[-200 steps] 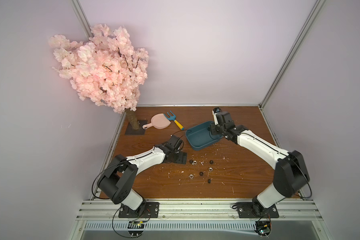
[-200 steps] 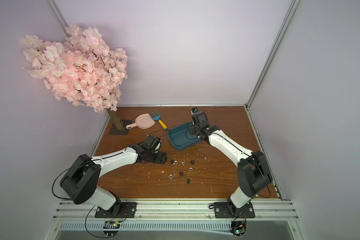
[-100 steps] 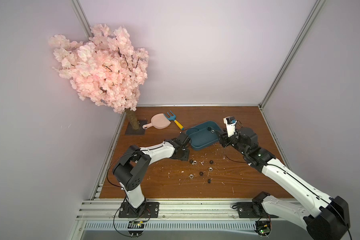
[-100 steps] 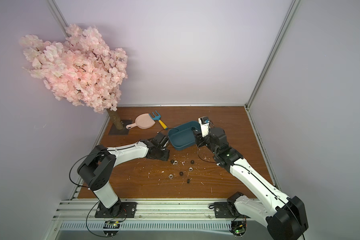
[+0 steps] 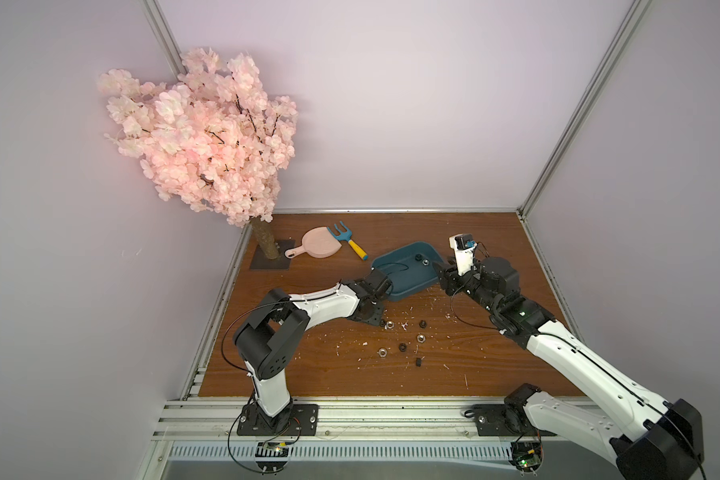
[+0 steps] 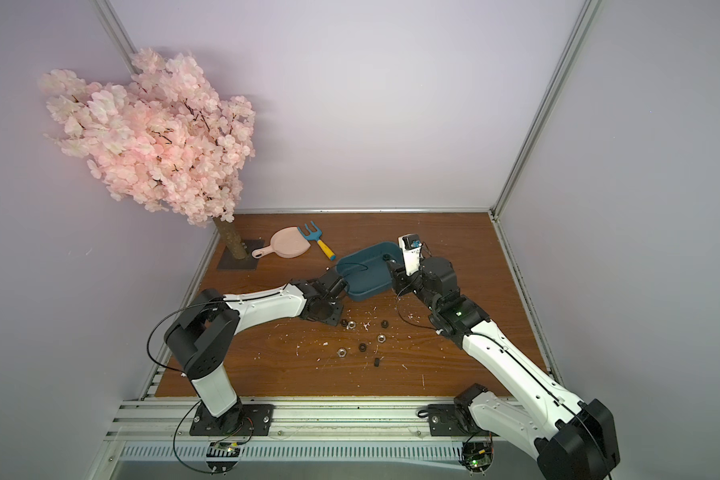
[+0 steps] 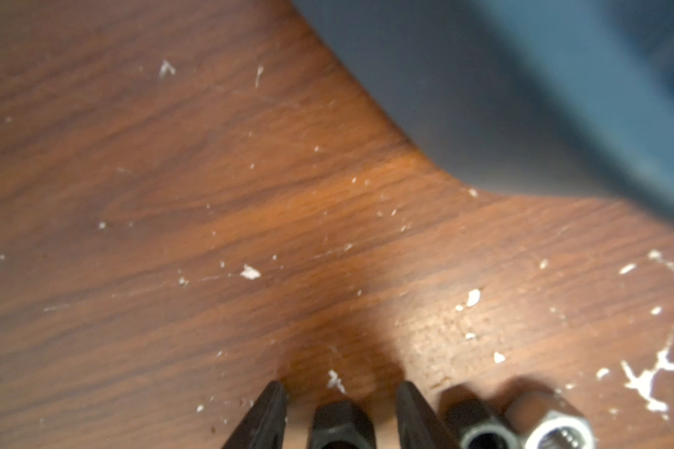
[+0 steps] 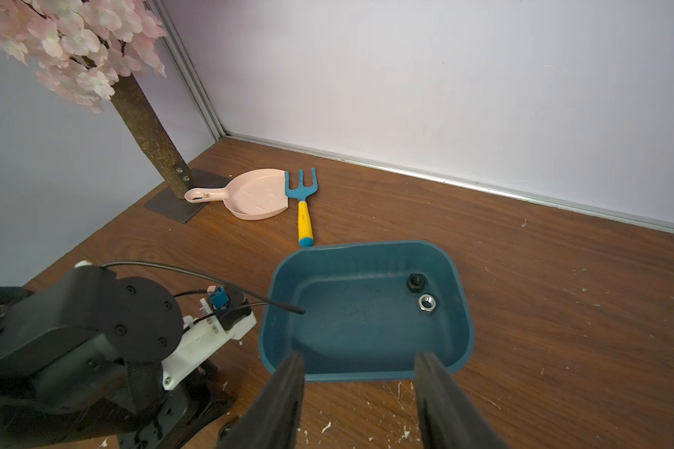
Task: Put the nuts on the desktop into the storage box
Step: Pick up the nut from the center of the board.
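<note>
Down at the bottom edge of the left wrist view, the left gripper [image 7: 341, 385] straddles a black nut [image 7: 341, 425]. A sliver of board shows on either side of it, so whether the jaws pinch it cannot be told. Just beside the finger on the frame's right lie a second black nut [image 7: 479, 427] and a silver nut [image 7: 557, 427], side by side. The storage box [image 7: 522, 97] fills the upper right, blurred, on the fleck-strewn desktop [image 7: 133, 194].

Low in the middle of the right wrist view, the right gripper [image 8: 360, 365] stands released with nothing between its jaws, at the box's near rim. The box is dark teal and shallow, with rounded corners and a flared rim. A pair of nuts [image 8: 427, 303], one black and one silver, sits toward its right end. A thin black cable [image 8: 250, 299] hangs over its left rim. Beyond, toward the upper left, lie a pink dustpan [image 8: 259, 198], a blue rake [image 8: 304, 210] with a yellow handle, and a blossom tree [image 8: 148, 132].

In a top view, loose nuts [image 5: 402, 346] lie scattered at lower centre between the arms, clear of the box.
</note>
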